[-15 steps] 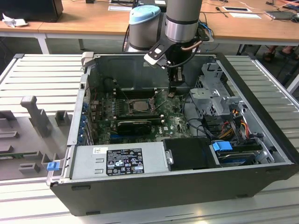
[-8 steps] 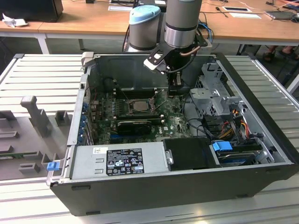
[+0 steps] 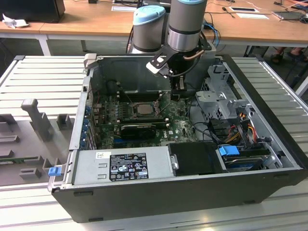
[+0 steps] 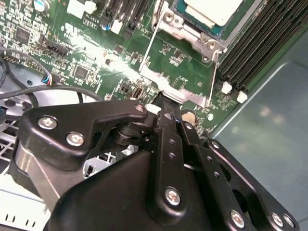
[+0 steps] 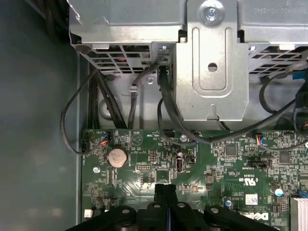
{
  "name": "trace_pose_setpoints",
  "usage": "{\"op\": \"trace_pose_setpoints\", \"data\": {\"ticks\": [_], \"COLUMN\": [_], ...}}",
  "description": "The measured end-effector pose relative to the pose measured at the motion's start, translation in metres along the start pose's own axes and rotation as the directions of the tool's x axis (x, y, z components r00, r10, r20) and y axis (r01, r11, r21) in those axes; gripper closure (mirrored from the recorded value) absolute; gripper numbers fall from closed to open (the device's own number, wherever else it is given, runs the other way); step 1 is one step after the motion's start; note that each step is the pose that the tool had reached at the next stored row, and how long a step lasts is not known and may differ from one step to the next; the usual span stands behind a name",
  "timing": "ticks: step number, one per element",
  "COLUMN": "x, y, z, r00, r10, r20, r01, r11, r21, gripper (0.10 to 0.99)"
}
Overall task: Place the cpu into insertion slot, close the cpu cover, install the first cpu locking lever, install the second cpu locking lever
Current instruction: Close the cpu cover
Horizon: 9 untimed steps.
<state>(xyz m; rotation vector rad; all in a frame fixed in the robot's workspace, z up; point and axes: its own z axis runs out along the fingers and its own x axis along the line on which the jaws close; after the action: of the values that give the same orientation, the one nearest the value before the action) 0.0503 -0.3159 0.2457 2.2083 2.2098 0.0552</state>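
The arm [image 3: 187, 21] was a thick silver-grey metal tube in the upper middle of the exterior view, ringed by a dark band near its lower end. Beside it, toward the exterior view's left, sat a rounded grey joint housing [image 3: 149, 19] topped by a pale blue cap. Under the tube hung a black wrist block carrying a small white-faced camera module [image 3: 157, 64] and a brownish curved cable [image 3: 191, 56]. In both wrist views the end effector [image 4: 166, 102] [image 5: 166, 188] was matte black, built from broad cast plates, angular linkage bars and slim flat fingers [image 4: 166, 126]. Round silver screws [image 4: 173, 196] pinned it together, some of them with hex sockets.
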Motion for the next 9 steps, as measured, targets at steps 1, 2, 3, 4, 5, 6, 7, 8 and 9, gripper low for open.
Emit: {"op": "trace_pose_setpoints", "data": {"ticks": [1,2,3,4,5,6,7,8,9], "x": [0.0000,0.0000,0.0000,0.0000,0.0000,0.0000,0.0000,0.0000,0.0000], "y": [-0.0004,-0.0009,-0.0017,-0.0021,-0.0026,-0.0035,-0.0043,-0.0054,-0.0063], "z": [-0.0001,-0.0002,-0.0002,-0.0002,-0.0003,-0.0004,-0.0004,-0.0004,-0.0004], "r00": [1.0000,1.0000,1.0000,1.0000,1.0000,1.0000,1.0000,1.0000,1.0000], "r10": [0.000,0.000,0.000,0.000,0.000,0.000,0.000,0.000,0.000], "r20": [0.0000,0.0000,-0.0009,-0.0015,-0.0012,-0.0012,-0.0012,-0.0013,-0.0013], "r01": [0.000,0.000,0.000,0.000,0.000,0.000,0.000,0.000,0.000], "r11": [1.0000,1.0000,1.0000,1.0000,1.0000,1.0000,1.0000,1.0000,1.0000], "r21": [0.000,0.000,0.000,0.000,0.000,0.000,0.000,0.000,0.000], "gripper": [0.980,0.980,0.980,0.980,0.980,0.980,0.980,0.980,0.980]}}
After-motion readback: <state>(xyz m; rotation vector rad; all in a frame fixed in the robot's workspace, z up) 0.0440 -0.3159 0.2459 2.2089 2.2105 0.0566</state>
